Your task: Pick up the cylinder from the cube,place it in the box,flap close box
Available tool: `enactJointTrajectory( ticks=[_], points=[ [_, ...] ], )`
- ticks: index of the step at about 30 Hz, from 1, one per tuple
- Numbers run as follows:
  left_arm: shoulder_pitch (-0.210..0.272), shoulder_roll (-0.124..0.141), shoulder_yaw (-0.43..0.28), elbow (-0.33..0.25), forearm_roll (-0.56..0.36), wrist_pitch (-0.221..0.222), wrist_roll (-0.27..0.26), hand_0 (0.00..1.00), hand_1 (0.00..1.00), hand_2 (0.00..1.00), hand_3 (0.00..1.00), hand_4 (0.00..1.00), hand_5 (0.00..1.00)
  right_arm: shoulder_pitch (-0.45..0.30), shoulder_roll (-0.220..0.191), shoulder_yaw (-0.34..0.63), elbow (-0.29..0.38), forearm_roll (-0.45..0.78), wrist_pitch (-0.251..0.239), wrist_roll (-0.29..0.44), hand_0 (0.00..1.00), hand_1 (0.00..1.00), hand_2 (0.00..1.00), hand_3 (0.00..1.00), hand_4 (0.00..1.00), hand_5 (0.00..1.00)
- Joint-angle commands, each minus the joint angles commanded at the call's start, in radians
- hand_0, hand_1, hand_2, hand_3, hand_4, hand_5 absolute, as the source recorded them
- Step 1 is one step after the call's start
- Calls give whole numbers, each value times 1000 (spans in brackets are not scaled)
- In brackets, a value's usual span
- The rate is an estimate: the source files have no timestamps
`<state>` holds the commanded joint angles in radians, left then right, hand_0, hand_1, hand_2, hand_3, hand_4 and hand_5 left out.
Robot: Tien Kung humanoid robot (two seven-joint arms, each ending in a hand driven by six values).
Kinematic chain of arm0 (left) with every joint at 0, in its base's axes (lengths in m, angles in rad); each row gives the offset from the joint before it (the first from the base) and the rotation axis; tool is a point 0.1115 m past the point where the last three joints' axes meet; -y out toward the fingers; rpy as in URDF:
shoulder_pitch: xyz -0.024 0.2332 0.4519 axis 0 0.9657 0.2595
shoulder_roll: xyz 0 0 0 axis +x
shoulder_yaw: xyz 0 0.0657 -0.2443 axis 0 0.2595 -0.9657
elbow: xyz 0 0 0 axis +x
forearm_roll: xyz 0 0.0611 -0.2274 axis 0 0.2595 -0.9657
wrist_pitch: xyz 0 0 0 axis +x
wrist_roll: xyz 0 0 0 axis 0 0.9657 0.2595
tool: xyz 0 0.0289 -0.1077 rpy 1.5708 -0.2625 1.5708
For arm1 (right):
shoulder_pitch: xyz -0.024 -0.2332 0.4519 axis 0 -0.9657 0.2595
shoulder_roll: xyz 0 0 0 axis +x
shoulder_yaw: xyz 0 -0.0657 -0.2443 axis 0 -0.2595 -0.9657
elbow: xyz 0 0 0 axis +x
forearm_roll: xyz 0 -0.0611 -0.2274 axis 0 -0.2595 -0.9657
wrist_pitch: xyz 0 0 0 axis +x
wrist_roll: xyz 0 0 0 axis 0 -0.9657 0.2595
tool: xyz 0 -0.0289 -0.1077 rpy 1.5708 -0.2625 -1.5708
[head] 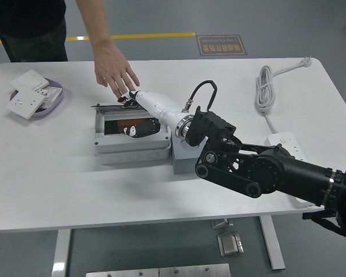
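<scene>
The grey box (132, 147) stands open at centre-left, and a brown cylinder (122, 122) lies in its dark inside beside a black part I cannot identify. Its lid (106, 105) shows edge-on along the far rim. The grey cube (183, 160) sits against the box's right side, mostly under my arm. My right hand (126, 98) reaches over the box from the right. Its fingers (122, 100) are loosely spread at the lid's far edge and hold nothing. A person's hand (114, 70) hovers open just beyond, off the lid.
A purple dish (51, 104) with white socket plates (24, 103) sits at the far left. A coiled white cable (266, 86) and a white power strip (285, 143) lie on the right. The person stands at the far left corner.
</scene>
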<state>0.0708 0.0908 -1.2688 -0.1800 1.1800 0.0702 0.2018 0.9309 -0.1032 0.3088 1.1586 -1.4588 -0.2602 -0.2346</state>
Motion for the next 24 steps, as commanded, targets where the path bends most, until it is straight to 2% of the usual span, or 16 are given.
enactJointTrajectory(
  ticks=[24],
  points=[
    [1, 3, -12, 0, 10, 4, 5, 571, 590, 548, 577, 569, 307, -16, -33, -11, 46, 48, -14, 5, 823, 758, 771, 814, 799, 341]
  ],
)
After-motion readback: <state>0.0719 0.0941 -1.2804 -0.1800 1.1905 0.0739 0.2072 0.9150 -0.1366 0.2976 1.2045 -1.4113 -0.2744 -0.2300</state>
